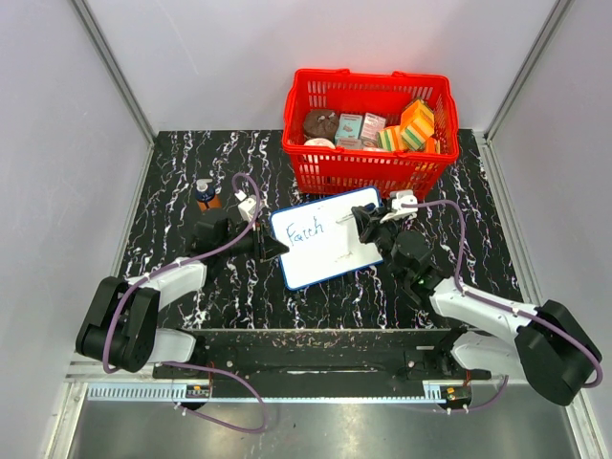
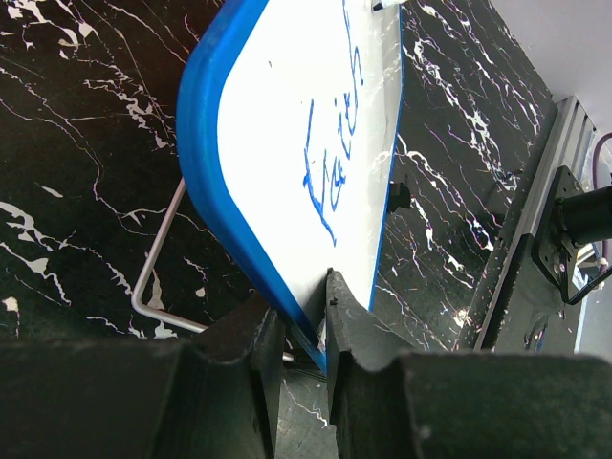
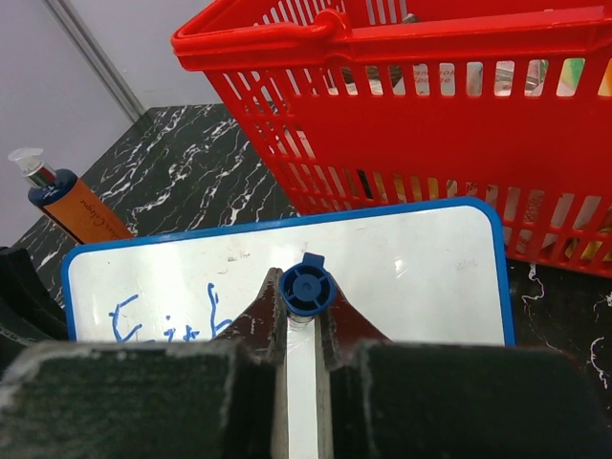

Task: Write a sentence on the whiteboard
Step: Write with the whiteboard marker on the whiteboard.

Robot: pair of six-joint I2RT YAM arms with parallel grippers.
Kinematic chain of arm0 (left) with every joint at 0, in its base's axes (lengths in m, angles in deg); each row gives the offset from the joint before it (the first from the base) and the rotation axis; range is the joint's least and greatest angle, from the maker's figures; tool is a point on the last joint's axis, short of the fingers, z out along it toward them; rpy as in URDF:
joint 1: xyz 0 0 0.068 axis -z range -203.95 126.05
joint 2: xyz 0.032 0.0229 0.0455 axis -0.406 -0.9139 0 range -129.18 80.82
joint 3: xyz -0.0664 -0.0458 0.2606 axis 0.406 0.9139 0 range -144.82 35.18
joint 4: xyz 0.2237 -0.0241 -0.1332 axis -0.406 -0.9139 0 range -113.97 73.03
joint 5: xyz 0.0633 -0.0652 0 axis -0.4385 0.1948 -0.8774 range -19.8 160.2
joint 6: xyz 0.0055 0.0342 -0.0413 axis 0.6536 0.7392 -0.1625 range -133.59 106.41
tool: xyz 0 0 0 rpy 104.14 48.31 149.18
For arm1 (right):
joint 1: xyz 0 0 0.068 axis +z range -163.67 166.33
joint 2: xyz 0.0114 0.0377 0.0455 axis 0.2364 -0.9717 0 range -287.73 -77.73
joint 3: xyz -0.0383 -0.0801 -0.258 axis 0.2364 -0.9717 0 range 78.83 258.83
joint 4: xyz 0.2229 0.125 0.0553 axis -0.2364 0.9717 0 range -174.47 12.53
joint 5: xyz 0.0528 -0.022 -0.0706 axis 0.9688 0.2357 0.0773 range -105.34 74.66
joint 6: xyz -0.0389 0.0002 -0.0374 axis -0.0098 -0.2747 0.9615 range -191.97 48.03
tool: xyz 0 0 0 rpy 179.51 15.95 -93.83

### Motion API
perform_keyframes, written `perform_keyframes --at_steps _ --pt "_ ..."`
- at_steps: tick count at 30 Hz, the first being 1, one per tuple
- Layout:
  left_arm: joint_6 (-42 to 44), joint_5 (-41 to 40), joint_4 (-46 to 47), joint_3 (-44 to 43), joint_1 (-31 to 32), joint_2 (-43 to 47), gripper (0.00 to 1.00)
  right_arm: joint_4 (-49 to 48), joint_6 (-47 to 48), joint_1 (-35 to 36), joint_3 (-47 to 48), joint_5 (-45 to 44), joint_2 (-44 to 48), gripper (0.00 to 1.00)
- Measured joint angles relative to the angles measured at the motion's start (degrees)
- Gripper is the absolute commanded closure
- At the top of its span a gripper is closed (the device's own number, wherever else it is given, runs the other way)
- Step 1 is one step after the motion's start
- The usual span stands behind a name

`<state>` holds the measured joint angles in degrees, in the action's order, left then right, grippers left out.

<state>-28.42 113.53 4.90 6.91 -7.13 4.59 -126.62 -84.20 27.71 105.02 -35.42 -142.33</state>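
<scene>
The whiteboard (image 1: 325, 239), white with a blue frame, stands tilted on the black marble table in front of the red basket. Blue handwriting (image 1: 306, 232) reading "Faith" is on its left half; it also shows in the left wrist view (image 2: 335, 153) and the right wrist view (image 3: 167, 325). My left gripper (image 1: 272, 247) is shut on the board's left edge (image 2: 316, 335). My right gripper (image 1: 363, 229) is shut on a white marker with a blue end cap (image 3: 306, 290), held over the board's middle-right. The marker's tip is hidden.
A red basket (image 1: 368, 167) full of packaged goods stands right behind the board. An orange pump bottle (image 1: 206, 195) stands at the left behind my left arm. A wire stand (image 2: 158, 258) props the board from behind. Grey walls enclose the table.
</scene>
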Motion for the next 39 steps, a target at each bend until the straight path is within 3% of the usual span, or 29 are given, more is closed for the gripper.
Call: perform_keyframes --at_steps 39 --pt "0.0 0.0 0.0 0.0 0.0 0.0 1.00 -3.7 -3.4 -0.7 -2.4 0.2 -1.2 1.00"
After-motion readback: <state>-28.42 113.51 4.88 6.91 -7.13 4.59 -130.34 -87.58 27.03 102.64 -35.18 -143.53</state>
